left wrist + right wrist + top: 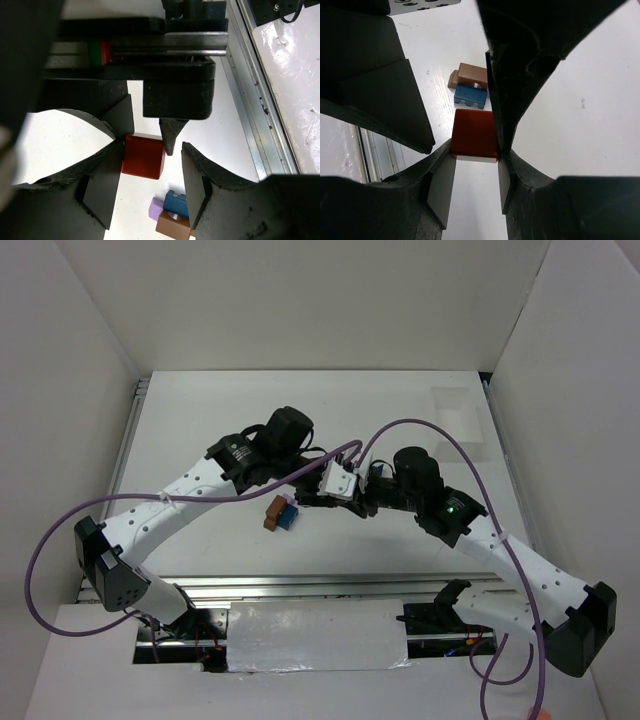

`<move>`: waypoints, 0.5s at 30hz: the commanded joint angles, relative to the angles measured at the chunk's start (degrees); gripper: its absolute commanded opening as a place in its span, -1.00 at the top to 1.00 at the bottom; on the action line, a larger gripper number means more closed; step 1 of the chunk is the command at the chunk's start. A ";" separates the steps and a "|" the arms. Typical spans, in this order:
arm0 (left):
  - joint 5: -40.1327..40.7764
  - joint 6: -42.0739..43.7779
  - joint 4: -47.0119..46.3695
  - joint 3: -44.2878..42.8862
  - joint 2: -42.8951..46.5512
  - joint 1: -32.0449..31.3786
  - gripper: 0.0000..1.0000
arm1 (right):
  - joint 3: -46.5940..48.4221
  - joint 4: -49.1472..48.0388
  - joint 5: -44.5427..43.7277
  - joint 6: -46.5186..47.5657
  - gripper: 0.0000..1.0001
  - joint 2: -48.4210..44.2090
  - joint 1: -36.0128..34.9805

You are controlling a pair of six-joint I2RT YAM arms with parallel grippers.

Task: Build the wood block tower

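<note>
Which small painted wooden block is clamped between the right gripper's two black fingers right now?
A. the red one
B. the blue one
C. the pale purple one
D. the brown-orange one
A: in the right wrist view the red wooden block sits squeezed between the fingers of the right gripper, while the blue block and brown-orange block lie on the white table beyond.

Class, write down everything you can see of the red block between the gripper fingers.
The red block is a small plain cuboid, dark red, looking like painted wood, with a flat square-looking top face. It sits level, pinched on two opposite sides by the fingers of the right gripper. It is well above the blue block and brown block, over the white table. It is lifted clear of the table.
</note>
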State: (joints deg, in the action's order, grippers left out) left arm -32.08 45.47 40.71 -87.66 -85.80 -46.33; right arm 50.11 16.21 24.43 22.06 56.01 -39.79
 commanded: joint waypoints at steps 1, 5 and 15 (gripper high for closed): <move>1.14 -4.08 1.30 0.56 -2.44 1.50 -0.24 | -0.53 -11.63 3.53 4.66 0.98 -3.80 -3.10; -0.01 -4.34 0.78 0.82 -1.39 2.29 -0.31 | -2.38 -13.48 3.96 4.56 0.98 -6.26 -3.19; 1.05 -4.87 -0.10 1.52 -0.95 2.29 -0.33 | -3.61 -15.24 5.10 4.39 0.99 -7.05 -3.19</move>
State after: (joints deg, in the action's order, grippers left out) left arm -35.24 44.82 40.80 -87.35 -85.73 -45.52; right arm 45.30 10.46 24.12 22.02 51.24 -41.04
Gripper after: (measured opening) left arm 0.676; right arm 0.431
